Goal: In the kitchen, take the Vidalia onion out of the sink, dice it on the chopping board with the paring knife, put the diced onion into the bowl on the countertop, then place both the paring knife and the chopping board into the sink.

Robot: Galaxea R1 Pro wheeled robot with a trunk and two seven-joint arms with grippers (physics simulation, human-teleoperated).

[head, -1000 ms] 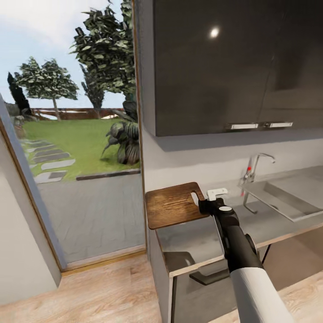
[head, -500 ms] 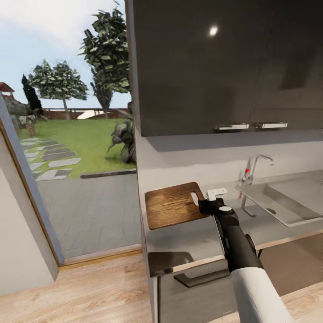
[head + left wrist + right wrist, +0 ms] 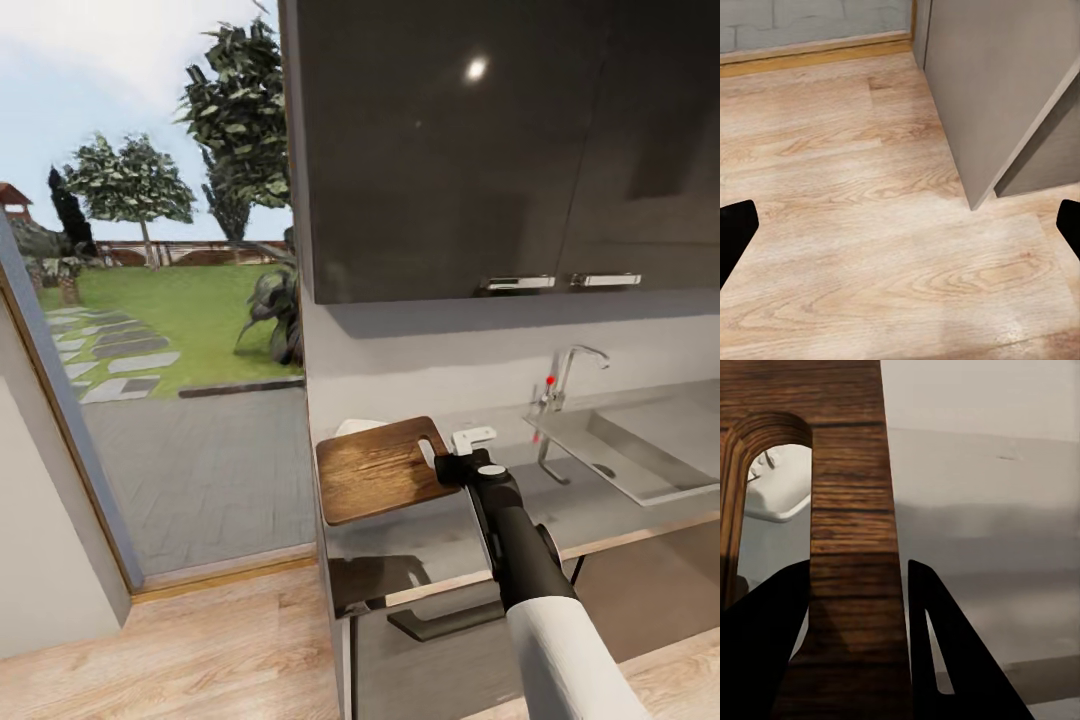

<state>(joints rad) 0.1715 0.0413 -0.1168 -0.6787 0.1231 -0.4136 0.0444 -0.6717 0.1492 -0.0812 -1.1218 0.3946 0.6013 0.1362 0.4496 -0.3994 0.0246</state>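
The right end effector is clamping the chopping board by its handle end, holding it above the grey surface. Probably it is heading for the sink, calling for a carry rightward. The left end effector is hanging apart over the floor.

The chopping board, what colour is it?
Brown wood with dark grain on the chopping board; clearest in the right wrist view.

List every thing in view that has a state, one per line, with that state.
chopping board: lifted off the countertop, held by its handle end.
right gripper: shut on the board's edge beside the handle slot.
left gripper: open, holding nothing, hanging over the wooden floor.
sink: set in the countertop, no water running from the tap.
bowl: visible through the handle slot, some pale onion pieces showing inside.
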